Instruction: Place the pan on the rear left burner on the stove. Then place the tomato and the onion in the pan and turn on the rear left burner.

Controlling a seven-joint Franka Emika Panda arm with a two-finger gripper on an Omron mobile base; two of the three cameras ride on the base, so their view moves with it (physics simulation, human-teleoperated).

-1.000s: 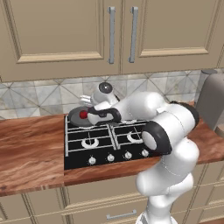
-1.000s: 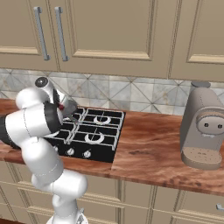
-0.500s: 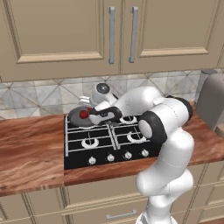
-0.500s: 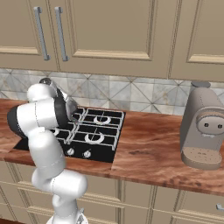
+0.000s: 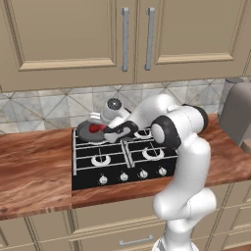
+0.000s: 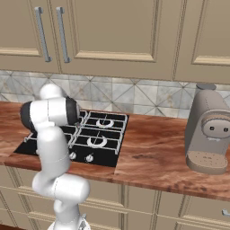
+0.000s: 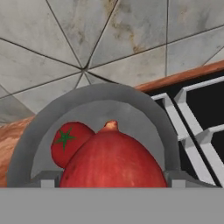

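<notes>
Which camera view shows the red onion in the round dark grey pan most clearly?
The hand view: the red onion lies large and close in the round dark grey pan, beside the small red tomato. The left base view gives only a small red patch in the pan. In the right base view, the white arm stands in front of that spot.

Matt grey pan (image 7: 52, 118), probably metal; smooth tomato (image 7: 68, 141); glossy onion (image 7: 113, 162).

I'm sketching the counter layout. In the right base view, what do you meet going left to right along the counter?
White robot arm → flat black four-burner gas stove → bare stretch of reddish wooden counter → tall grey-brown coffee machine.
</notes>
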